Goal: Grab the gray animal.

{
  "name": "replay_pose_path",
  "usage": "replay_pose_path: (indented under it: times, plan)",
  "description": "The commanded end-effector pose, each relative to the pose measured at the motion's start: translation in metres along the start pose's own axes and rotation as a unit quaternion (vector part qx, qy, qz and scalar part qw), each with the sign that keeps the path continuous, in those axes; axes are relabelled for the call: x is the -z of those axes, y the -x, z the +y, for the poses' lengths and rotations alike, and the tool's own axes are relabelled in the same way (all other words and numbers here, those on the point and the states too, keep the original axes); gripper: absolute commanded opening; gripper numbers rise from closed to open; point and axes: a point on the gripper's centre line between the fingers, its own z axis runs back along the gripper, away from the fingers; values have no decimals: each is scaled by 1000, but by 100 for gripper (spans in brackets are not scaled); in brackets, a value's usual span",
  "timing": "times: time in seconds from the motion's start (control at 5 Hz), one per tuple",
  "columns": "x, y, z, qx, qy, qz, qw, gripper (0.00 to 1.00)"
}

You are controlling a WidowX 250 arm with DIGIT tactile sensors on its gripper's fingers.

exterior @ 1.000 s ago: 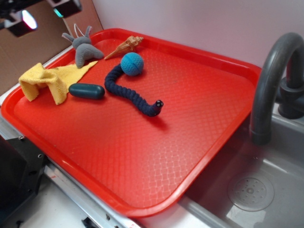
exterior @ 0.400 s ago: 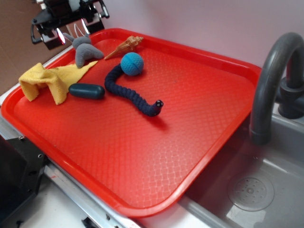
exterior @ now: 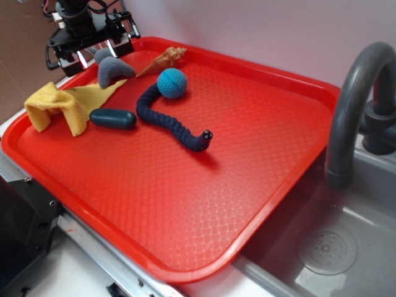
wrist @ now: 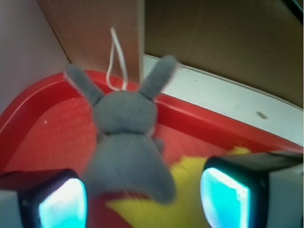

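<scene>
Red and waffle-textured, the tray (exterior: 260, 185) fills the counter beside a gray sink with a curved faucet (exterior: 349, 105), and the gray animal (exterior: 112, 68) lies at its far left corner, its lower body resting partly on a crumpled yellow cloth (exterior: 59, 105). Nearby on the tray are a dark teal capsule (exterior: 112, 118), a navy braided worm (exterior: 173, 124), a blue ball (exterior: 172, 83) and a small shell (exterior: 164, 60). The grab is not yet done: the gripper (exterior: 91, 51) hangs over the toy with nothing between its pads. From the wrist view the jaws stand wide apart, and the gray animal (wrist: 126, 142) sits between them but closer to the left finger (wrist: 45, 199), with its ears and string loop pointing away toward the tray rim. What remains, I judge, is to lower, close on the body and lift.
</scene>
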Motion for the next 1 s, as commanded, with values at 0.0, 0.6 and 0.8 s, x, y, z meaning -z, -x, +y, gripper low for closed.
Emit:
replay_pose_path:
  times: [0.0, 0.6, 0.8]
  plan:
    - [21, -20, 0, 0, 20, -9, 1000, 100]
    - [42, -7, 8, -1, 2, 8, 1000, 0]
    - [35, -5, 7, 1, -6, -11, 1000, 0]
